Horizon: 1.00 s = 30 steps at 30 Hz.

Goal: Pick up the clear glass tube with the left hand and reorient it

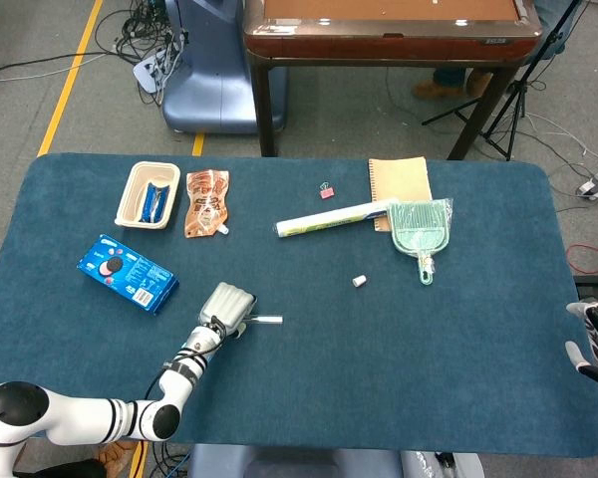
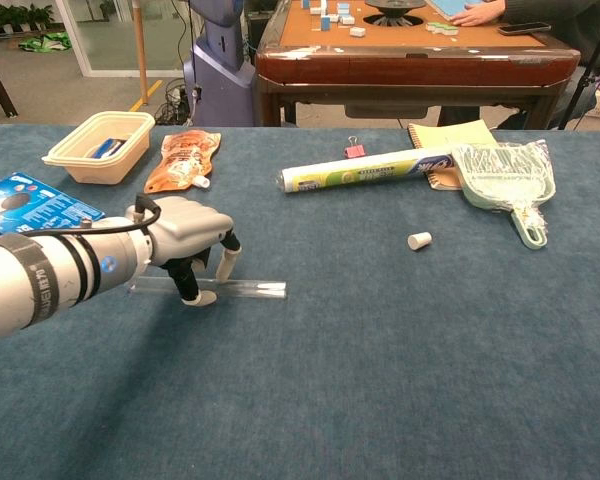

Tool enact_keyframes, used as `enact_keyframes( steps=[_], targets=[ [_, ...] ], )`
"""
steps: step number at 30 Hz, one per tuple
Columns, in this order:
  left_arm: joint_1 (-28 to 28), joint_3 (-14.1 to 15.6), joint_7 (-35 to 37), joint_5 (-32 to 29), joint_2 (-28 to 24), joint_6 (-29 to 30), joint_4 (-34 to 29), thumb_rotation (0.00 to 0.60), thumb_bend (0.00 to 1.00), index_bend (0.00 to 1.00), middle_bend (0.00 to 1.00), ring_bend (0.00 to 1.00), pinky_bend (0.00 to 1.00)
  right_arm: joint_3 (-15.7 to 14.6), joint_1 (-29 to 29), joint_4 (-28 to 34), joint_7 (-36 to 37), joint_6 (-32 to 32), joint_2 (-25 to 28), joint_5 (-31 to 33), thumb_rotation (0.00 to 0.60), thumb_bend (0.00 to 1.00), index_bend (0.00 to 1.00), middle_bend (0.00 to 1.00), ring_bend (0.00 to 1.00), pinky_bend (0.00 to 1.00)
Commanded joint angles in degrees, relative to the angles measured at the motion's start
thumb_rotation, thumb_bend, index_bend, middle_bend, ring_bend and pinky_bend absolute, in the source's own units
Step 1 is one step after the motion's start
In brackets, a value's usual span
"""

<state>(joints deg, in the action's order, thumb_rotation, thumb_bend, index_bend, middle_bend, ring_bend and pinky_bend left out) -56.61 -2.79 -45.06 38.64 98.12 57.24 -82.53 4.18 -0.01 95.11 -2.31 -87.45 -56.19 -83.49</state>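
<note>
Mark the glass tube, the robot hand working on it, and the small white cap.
glass tube point(image 2: 255, 289), chest view, bare right end.
left robot hand point(image 2: 185, 228), chest view, back of hand.
white cap point(image 2: 418, 240), chest view, its side.
</note>
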Motion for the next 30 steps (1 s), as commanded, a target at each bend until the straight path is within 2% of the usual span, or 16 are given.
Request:
enact_keyframes(
  steps=[1, 7, 10, 12, 16, 18, 23, 27, 30],
  targets=[
    [0.37, -0.12, 0.47, 0.63, -0.15, -0.08, 0.03, 0.6, 0.28, 0.54, 0.99, 1.0, 0.91, -0.01, 0.01, 0.12, -0.13, 0.05, 0.03, 0.01, 0.6, 0.3, 0.36, 0.4, 0.35, 0.4],
    [1.7, -0.6, 3.22, 3.46, -1.51, -0.11, -0.95, 0.6, 0.28, 0.58, 1.0, 1.0, 0.94, 0.2, 0.49, 0.77, -1.7, 0.41, 0.1, 0.04, 0.6, 0.3, 0.36, 0.42, 0.38, 0.41],
    [2.92, -1.04, 6.78, 5.86, -3.28, -0.58, -2.32, 0.6, 0.28, 0.58, 1.0, 1.0, 0.94, 0.33, 1.09, 1.92, -3.72, 1.17, 0.73, 0.09, 0.6, 0.3, 0.36, 0.46, 0.44, 0.46],
    [3.79, -1.24, 9.19, 7.9, -4.42, -0.51, -2.99, 0.6, 0.28, 0.59, 1.0, 1.0, 0.94, 0.43, 1.73, 3.07, -5.37, 1.94, 1.41, 0.01, 0.6, 0.33, 0.36, 0.5, 0.5, 0.53],
    [5.95, -2.22, 15.43, 12.39, -7.45, 0.06, -5.39, 0.6, 0.28, 0.6, 1.0, 1.0, 0.94, 0.54, 4.07, 6.74, -9.83, 5.32, 3.16, -0.22, 0.6, 0.43, 0.36, 0.62, 0.68, 0.77],
    [6.84, -2.57, 17.95, 14.38, -8.84, 0.43, -6.73, 0.6, 0.28, 0.6, 1.0, 1.0, 0.94, 0.6, 5.66, 8.49, -11.88, 7.93, 3.96, 0.02, 0.6, 0.5, 0.36, 0.68, 0.77, 0.86],
    [8.8, -2.95, 22.05, 18.84, -12.66, 1.61, -10.72, 0.6, 0.27, 0.6, 1.0, 1.0, 0.94, 1.39, 11.88, 13.46, -17.96, 18.11, 5.31, 3.27, 0.6, 0.62, 0.33, 0.85, 0.94, 0.99],
    [9.82, -2.94, 23.14, 20.75, -14.94, 2.16, -13.62, 0.6, 0.27, 0.6, 1.0, 1.0, 0.94, 2.42, 17.48, 15.57, -21.51, 26.74, 4.72, 8.42, 0.6, 0.73, 0.19, 0.96, 1.0, 1.0],
    [10.66, -2.83, 23.37, 22.26, -16.41, 3.03, -15.7, 0.6, 0.27, 0.6, 1.0, 1.0, 0.94, 2.97, 22.11, 15.53, -25.93, 32.24, 2.68, 12.36, 0.6, 0.8, 0.18, 1.0, 1.0, 1.0]
  ],
)
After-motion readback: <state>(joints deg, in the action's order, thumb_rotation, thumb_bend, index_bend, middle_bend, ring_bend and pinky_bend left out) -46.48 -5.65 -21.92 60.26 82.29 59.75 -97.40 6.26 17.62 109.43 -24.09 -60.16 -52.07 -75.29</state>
